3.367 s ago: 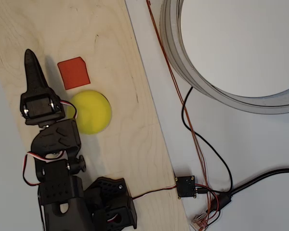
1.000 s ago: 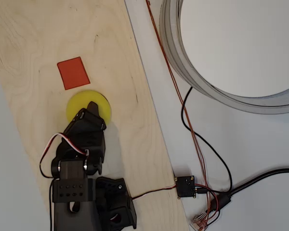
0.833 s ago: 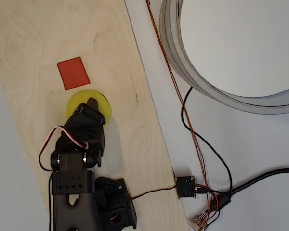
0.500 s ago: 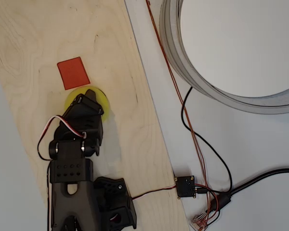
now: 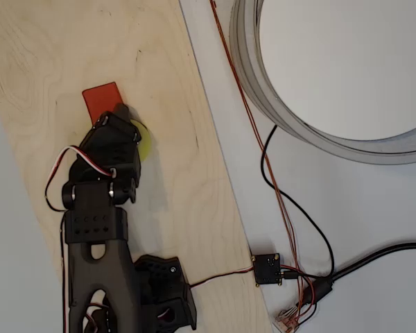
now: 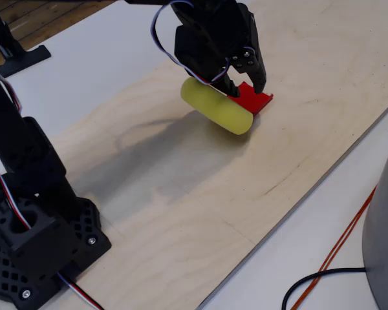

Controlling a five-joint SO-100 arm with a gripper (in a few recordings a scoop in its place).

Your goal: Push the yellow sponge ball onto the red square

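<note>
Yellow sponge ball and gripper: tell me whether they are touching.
Touching. In the fixed view the gripper is against the far side of the yellow sponge ball, which looks tilted, with no gap between them, right beside the red square.

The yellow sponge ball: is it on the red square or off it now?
Partly on. In the fixed view the yellow sponge ball overlaps the near edge of the red square, whose far part stays bare; the pincer touches it.

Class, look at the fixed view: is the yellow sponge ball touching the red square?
Yes, the yellow sponge ball overlaps the near edge of the red square.
</note>
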